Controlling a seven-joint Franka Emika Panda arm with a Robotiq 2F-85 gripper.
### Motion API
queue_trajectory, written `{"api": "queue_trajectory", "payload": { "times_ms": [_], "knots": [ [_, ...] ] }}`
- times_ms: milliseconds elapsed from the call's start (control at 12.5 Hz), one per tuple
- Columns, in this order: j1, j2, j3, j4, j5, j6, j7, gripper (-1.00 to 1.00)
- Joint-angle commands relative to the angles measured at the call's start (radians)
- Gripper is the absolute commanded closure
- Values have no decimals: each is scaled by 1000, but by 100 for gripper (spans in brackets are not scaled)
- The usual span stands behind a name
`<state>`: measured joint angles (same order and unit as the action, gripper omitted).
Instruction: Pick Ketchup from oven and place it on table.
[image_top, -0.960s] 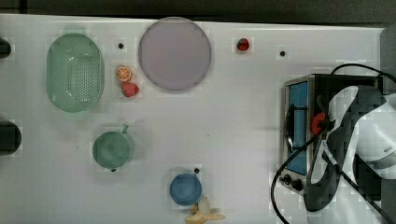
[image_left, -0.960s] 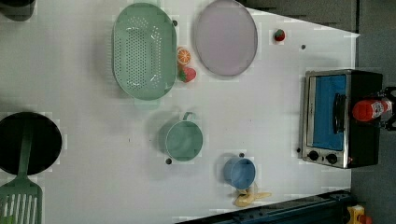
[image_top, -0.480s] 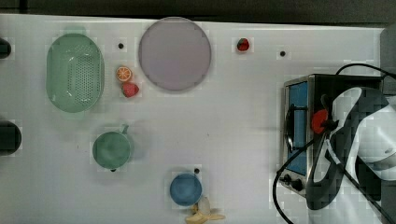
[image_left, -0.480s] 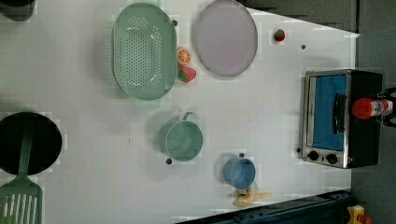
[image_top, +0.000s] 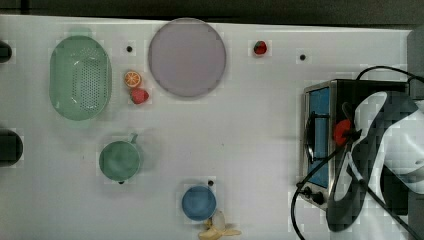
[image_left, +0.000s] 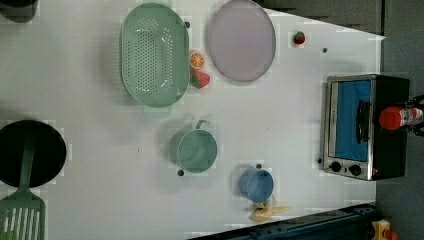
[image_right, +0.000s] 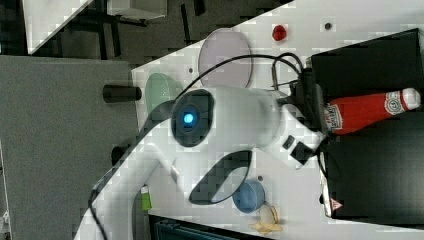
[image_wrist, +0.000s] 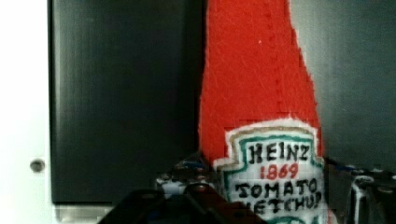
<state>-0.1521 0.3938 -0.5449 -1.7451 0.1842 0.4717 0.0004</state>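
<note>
Jaws clenched round the ketchup (image_right: 367, 111) (label end), above the oven (image_left: 387, 95) top.

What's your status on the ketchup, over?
Tool at the ketchup, bottle between its sides; grip confirmed. Ketchup over the oven top, not yet on the table. Bare table in front of the oven door.

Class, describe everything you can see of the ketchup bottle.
The ketchup bottle is red and tapers to a white cap, with a white label reading Heinz 1869 Tomato Ketchup. Its surface looks like stitched felt. In the right view it sits over the oven's black top, label end at the tool on the white arm.
</note>
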Motion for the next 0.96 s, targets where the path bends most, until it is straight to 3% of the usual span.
{"api": "queue_trajectory", "payload": {
  "times_ms": [80,240,480,960],
  "knots": [
    [86,-150,-3,73,-35,-25,-39,-26],
    [142,-220,31,77,-107,-106,-40,-26],
    [214,-307,129,77,-125,-273,-40,-26],
    [269,-357,333,-7,-135,-333,-36,-26]
  ]
}}
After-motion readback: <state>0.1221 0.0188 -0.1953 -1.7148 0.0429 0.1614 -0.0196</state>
